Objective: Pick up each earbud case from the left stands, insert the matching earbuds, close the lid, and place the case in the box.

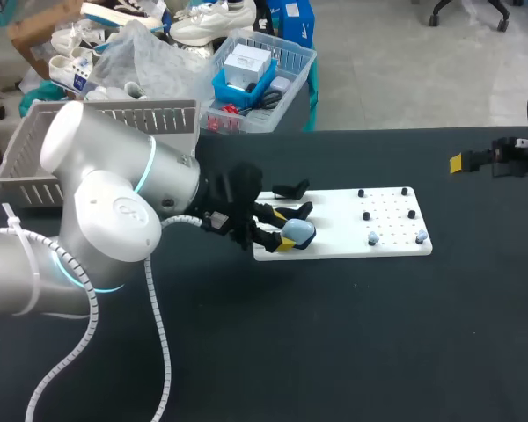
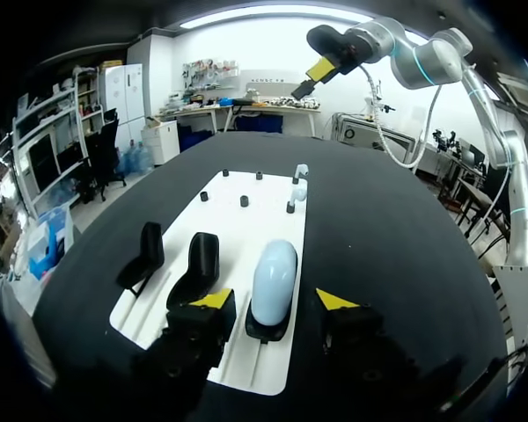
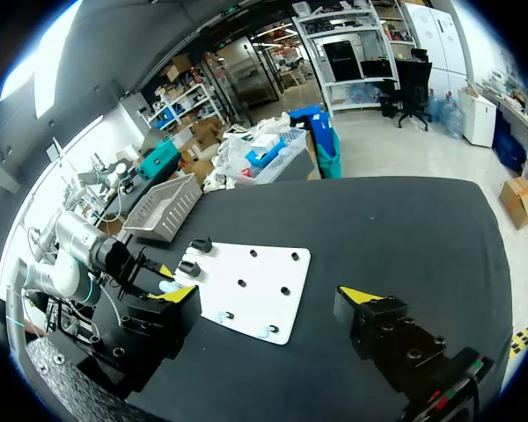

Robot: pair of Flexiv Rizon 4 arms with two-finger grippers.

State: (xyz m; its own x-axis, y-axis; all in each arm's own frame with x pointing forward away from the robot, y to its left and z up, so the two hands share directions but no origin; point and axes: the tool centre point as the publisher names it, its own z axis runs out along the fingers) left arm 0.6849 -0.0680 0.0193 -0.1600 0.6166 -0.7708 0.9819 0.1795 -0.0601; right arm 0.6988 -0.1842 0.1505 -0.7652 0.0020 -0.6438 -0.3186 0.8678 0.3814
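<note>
A light blue earbud case (image 1: 301, 231) (image 2: 274, 272) stands upright on a black stand at the near-left end of the white board (image 1: 334, 207) (image 2: 266, 220). My left gripper (image 1: 284, 229) (image 2: 274, 303) straddles it, open, with a small gap on each side between fingers and case. Two more black stands (image 1: 292, 187) (image 2: 148, 251) beside it are empty. Two pale earbuds (image 1: 372, 238) (image 2: 300, 172) sit on pegs at the board's right end. My right gripper (image 1: 488, 160) (image 3: 268, 303) hovers open and empty, far right of the board.
A grey slatted basket (image 1: 35, 167) (image 3: 167, 207) sits at the table's back left corner, behind my left arm. Several small black pegs (image 1: 366, 214) dot the board's right half. Black tabletop (image 1: 352, 343) spreads in front of and to the right of the board.
</note>
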